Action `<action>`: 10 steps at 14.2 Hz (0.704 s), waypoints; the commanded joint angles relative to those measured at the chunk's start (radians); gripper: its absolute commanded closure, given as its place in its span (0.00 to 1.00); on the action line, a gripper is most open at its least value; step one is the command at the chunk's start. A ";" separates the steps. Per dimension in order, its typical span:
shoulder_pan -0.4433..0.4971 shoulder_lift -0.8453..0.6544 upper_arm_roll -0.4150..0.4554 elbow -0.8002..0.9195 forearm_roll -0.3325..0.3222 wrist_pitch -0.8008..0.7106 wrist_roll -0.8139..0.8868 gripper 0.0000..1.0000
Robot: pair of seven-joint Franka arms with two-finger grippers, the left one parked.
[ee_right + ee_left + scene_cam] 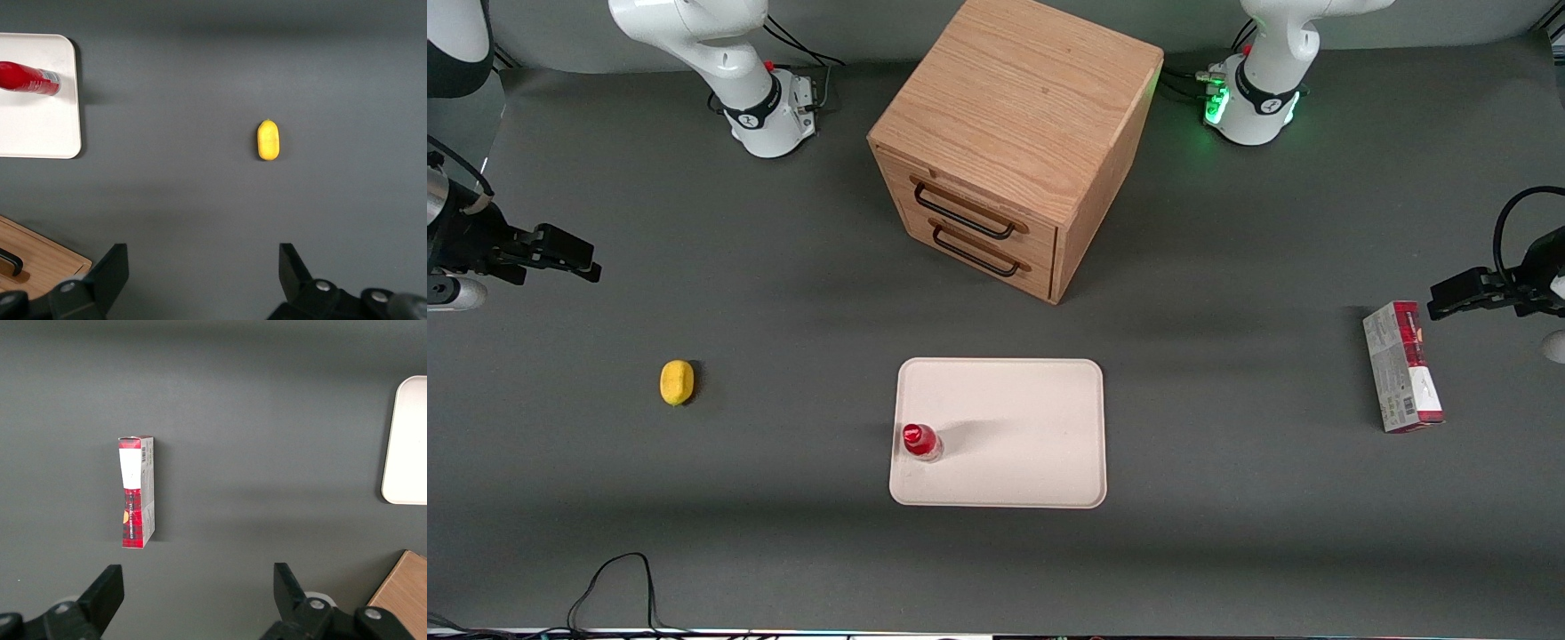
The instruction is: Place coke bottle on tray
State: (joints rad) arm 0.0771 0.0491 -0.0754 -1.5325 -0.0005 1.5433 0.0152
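The small red coke bottle (920, 442) stands upright on the cream-white tray (1014, 418), close to the tray's edge toward the working arm's end. The right wrist view shows the same bottle (28, 78) near the middle of one edge of the tray (40, 127). My right gripper (569, 256) hangs high over the working arm's end of the table, well away from the tray. It is open, with only bare grey table between its fingers (110, 270).
A yellow lemon (677, 382) lies on the table between my gripper and the tray. A wooden drawer cabinet (1014, 142) stands farther from the front camera than the tray. A red-and-white carton (1402, 366) lies toward the parked arm's end.
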 commanded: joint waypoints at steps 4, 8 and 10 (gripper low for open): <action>-0.003 -0.021 -0.009 -0.021 0.007 0.009 0.005 0.00; -0.002 -0.022 -0.020 -0.023 0.005 0.008 0.011 0.00; -0.002 -0.022 -0.020 -0.023 0.005 0.008 0.011 0.00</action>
